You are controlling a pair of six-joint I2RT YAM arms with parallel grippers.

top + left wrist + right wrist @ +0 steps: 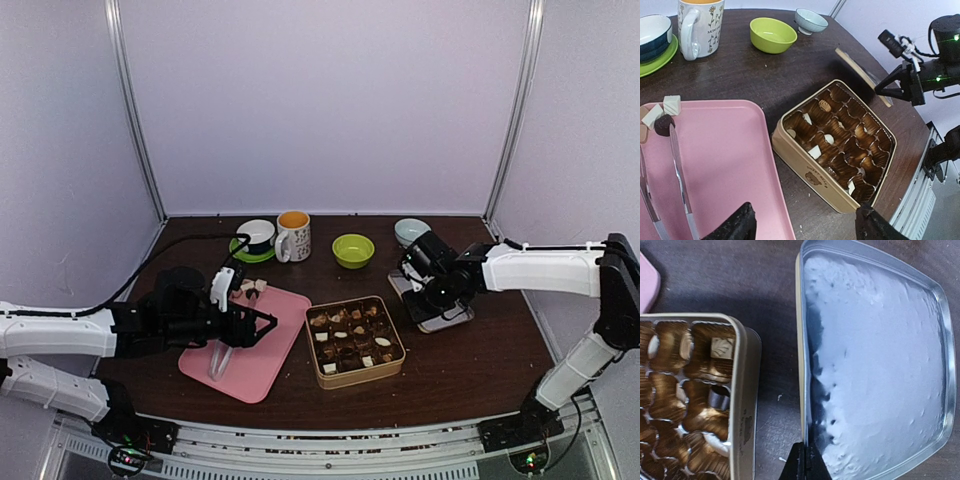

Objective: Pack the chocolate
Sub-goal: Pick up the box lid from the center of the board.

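Several chocolate pieces (250, 288) lie at the far corner of the pink tray (262, 375); in the left wrist view they are a cream block (671, 104) and a dark round one (662, 125). More chocolate (815, 151) sits in the paper cups of the open gold tin (360, 378). My left gripper (262, 325) hovers open over the tray's right edge, with nothing between its jaws (805, 227). My right gripper (807, 462) is shut on the left rim of the upturned tin lid (875, 365), to the right of the tin (742, 390).
Metal tongs (680, 180) lie on the pink tray. Along the back stand a dark bowl on a green saucer (256, 236), a patterned mug (293, 236), a green bowl (353, 250) and a pale blue bowl (409, 230). White walls enclose the table.
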